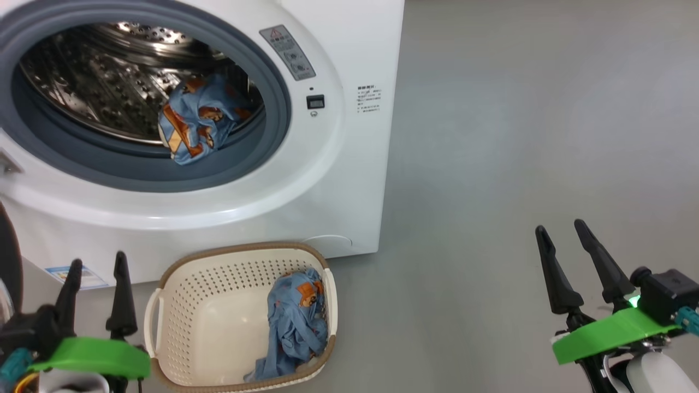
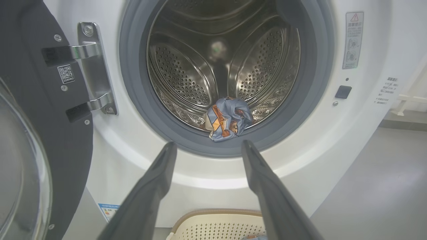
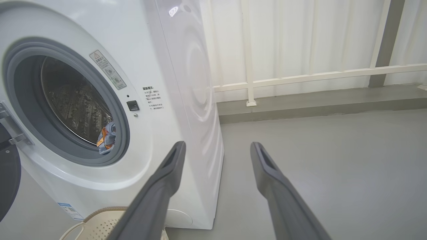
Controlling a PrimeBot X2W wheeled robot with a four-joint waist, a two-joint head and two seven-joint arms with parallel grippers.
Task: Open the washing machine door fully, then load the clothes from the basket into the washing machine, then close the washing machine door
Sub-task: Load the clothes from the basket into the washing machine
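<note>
The white washing machine (image 1: 349, 180) stands with its door (image 2: 40, 133) swung wide open to the left, hinged beside the grey gasket. One bundle of light-blue clothes (image 1: 196, 117) lies at the drum's front lip, also seen as clothes (image 2: 229, 118) in the left wrist view. More blue clothes (image 1: 295, 322) lie in the right half of the cream basket (image 1: 180, 305) on the floor below the opening. My left gripper (image 1: 97, 262) is open, left of the basket. My right gripper (image 1: 561, 225) is open, over the floor far to the right. Both hold nothing.
Grey floor (image 1: 519, 136) stretches to the right of the machine. A white railing (image 3: 300, 78) and pale wall run behind it. The open door's black rim (image 1: 8, 256) sits close to my left arm.
</note>
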